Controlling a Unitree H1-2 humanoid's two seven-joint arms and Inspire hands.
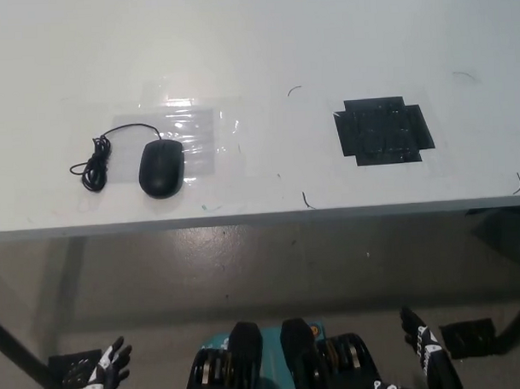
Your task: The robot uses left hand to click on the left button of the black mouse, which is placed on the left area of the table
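A black mouse (161,167) lies on the left part of the white table (255,58), near the front edge, with its coiled black cable (95,162) to its left. My left hand (107,373) hangs low at the picture's lower left, below the table edge and far from the mouse, its fingers spread and holding nothing. At the lower right my right hand (421,337) rests at the same height, fingers also apart and empty.
A patch of clear tape (185,129) shines on the table behind the mouse. A black taped patch (383,130) sits on the table's right part. Table legs and black foot plates (467,337) stand on the grey floor below.
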